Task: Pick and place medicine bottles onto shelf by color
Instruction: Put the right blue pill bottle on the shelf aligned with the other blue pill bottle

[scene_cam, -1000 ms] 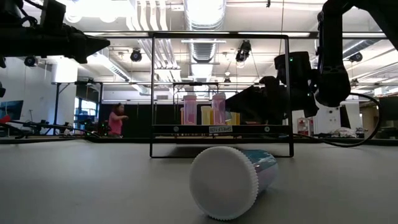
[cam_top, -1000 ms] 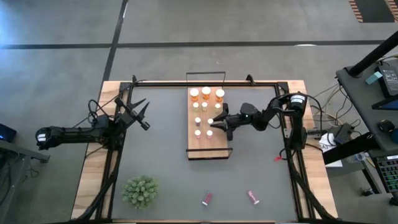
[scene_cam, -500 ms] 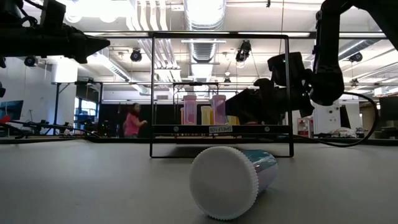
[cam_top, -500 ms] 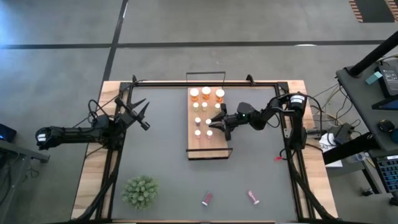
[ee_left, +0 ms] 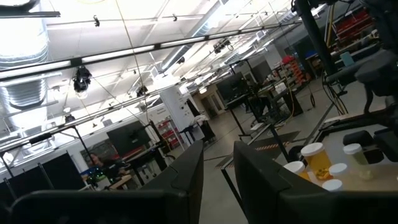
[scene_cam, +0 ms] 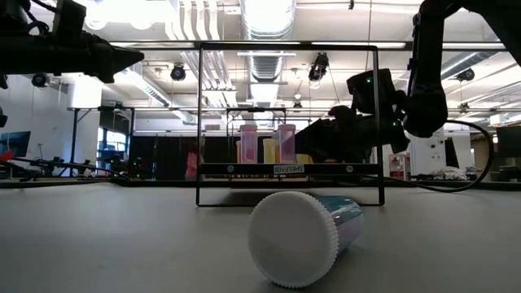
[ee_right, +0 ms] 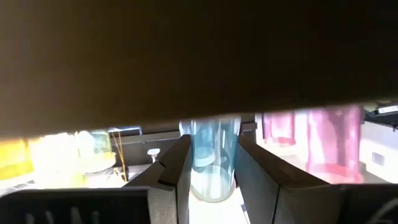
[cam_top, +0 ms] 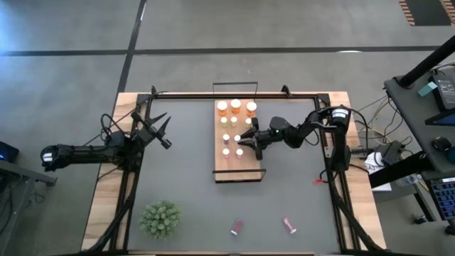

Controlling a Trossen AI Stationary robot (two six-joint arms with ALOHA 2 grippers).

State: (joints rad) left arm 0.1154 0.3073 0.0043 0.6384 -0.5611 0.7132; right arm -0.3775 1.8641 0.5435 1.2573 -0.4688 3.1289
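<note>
Teal bottle (ee_right: 211, 163), translucent and slim, sits clamped between the right gripper's (cam_top: 245, 140) jaws over the wooden shelf (cam_top: 237, 171). Pink bottles (ee_right: 334, 140) stand just beside those jaws. The left gripper (cam_top: 161, 130) waits well apart, jaws open and empty.

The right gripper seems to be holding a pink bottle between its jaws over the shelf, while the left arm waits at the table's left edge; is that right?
Not quite: the bottle in the right gripper is teal, as the right wrist view shows. It is over the shelf, and the left arm does wait at the left edge.
</note>
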